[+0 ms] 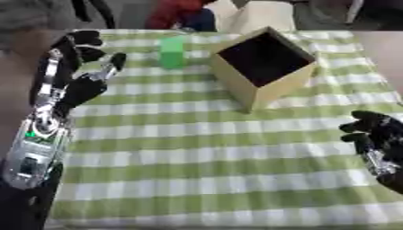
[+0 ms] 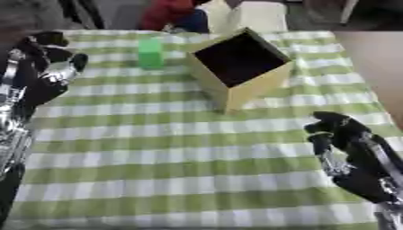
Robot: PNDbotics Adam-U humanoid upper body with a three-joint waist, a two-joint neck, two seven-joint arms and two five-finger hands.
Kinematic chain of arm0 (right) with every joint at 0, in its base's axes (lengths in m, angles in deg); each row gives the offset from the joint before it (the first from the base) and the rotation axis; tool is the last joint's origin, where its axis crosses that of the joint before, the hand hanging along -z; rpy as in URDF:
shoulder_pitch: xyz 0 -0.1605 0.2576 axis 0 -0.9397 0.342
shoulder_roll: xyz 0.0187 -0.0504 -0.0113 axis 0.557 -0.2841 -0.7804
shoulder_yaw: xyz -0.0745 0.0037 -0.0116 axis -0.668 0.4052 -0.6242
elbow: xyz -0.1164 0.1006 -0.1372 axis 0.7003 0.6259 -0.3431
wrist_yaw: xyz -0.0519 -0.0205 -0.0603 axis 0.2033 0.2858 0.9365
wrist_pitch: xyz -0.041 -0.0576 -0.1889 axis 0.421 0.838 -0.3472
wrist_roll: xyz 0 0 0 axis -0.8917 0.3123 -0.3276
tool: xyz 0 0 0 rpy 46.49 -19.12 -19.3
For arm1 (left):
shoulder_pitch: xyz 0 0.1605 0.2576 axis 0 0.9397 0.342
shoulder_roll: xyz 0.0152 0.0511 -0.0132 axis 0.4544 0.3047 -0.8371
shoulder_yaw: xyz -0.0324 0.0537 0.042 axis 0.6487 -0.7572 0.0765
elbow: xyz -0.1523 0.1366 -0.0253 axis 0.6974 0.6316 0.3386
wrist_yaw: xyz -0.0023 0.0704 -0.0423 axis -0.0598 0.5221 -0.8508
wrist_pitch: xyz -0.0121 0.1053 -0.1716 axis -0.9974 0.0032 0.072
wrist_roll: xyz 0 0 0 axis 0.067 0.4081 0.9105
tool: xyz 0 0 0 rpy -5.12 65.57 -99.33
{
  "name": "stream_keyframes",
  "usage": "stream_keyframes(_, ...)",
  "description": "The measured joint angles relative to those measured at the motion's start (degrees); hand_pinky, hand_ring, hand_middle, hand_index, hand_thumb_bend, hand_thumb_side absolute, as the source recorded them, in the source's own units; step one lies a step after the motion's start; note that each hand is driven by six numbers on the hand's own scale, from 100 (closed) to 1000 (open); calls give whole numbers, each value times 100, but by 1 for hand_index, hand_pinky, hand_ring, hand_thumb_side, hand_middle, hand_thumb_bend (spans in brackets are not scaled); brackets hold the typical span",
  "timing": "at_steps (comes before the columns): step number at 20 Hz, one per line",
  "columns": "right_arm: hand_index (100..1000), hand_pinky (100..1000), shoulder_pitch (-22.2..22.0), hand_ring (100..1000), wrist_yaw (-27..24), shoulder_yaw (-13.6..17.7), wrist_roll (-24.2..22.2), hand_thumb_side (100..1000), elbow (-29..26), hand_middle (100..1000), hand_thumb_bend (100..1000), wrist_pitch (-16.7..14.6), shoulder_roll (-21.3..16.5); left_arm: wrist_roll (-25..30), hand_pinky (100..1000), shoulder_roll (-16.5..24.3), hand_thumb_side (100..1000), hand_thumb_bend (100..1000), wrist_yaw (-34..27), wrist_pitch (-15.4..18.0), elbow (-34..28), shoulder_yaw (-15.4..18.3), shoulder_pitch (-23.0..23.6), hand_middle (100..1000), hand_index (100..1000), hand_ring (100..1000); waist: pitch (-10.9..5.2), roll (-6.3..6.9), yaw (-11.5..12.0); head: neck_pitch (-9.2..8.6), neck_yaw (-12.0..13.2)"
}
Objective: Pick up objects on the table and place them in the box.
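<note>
Black left hand (image 1: 82, 87) and right hand (image 2: 340, 130) on silver-jointed forearms.

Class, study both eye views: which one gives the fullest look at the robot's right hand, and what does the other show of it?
The right eye view shows it best: the right hand sits well inside the picture, with its wrist and forearm visible below it over the checked tablecloth. In the left eye view the same hand lies against the right edge, its forearm wholly cut off.
</note>
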Motion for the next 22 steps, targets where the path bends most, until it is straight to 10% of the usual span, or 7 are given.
stream_keyframes(12, 841, 702, -27, 773, 0, -3, -12, 320, 0, 619, 100, 5, -1, 592, 770, 1050, 159, 718, 482, -107, 579, -69, -1275, 734, 803, 727, -39, 26, -83, 0, 8)
stream_keyframes(22, 841, 702, -27, 773, -1, -48, -56, 323, 1, 619, 100, 3, -3, 1490, 751, 1734, 132, 766, 1581, 74, 2658, -427, -3104, 709, 800, 719, -52, 47, -246, 0, 59)
